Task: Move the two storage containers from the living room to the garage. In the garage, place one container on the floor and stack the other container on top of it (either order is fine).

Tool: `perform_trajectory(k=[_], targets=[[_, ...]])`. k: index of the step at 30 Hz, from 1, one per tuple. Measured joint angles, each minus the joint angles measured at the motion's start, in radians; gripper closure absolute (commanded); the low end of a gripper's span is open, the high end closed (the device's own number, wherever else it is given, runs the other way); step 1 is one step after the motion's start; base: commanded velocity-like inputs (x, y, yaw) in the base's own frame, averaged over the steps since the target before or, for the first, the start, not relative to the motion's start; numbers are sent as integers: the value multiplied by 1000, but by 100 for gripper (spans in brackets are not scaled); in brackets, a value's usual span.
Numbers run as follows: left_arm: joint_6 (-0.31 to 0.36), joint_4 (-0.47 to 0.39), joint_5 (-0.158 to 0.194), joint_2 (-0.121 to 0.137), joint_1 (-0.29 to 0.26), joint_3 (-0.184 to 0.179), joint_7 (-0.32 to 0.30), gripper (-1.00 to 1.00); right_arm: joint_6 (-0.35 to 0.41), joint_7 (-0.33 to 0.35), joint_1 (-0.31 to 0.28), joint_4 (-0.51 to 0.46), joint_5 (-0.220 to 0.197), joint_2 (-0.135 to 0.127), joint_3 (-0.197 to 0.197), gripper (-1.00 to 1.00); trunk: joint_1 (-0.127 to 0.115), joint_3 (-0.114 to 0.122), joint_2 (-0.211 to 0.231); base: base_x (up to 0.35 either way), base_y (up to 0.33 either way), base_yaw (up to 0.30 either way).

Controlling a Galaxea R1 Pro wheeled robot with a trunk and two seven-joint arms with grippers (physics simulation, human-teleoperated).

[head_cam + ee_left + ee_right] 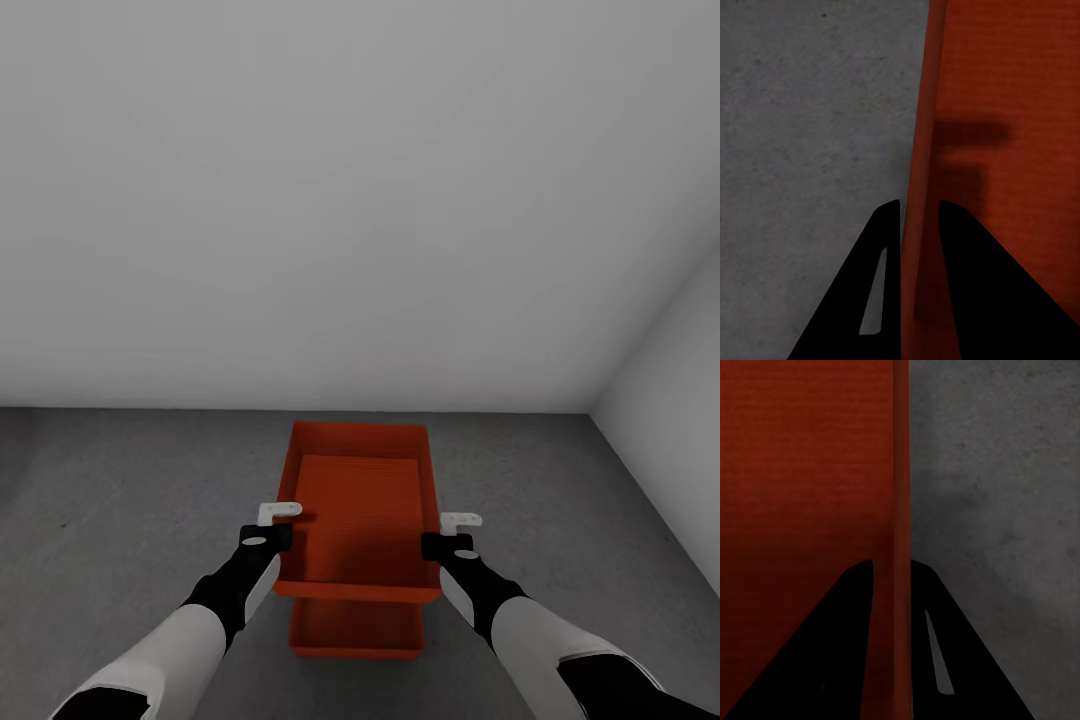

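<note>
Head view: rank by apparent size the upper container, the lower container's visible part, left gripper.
1. upper container, held by both sides
2. lower container, mostly hidden underneath, so true size unsure
3. left gripper

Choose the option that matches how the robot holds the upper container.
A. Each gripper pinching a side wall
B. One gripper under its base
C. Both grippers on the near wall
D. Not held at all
A: the left gripper straddles one side wall of the upper container and the right gripper the opposite wall, each with one finger inside and one outside.
</note>
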Motion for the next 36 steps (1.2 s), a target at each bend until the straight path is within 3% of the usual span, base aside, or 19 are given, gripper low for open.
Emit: perform_trajectory(k=[6,21,36], targets=[[0,0,0,-1,0,0,1,100,0,1,0,0,0,-1,0,100,23,-19,-42,0,0,0],[-3,-8,-16,-1,2,8,-4,100,-13,-2,0,3,-60,-6,56,100,23,-19,-42,0,0,0],[-3,-7,-11,-1,2,5,-2,100,-13,-3,0,3,-67,-6,64,100,23,-19,-42,0,0,0]])
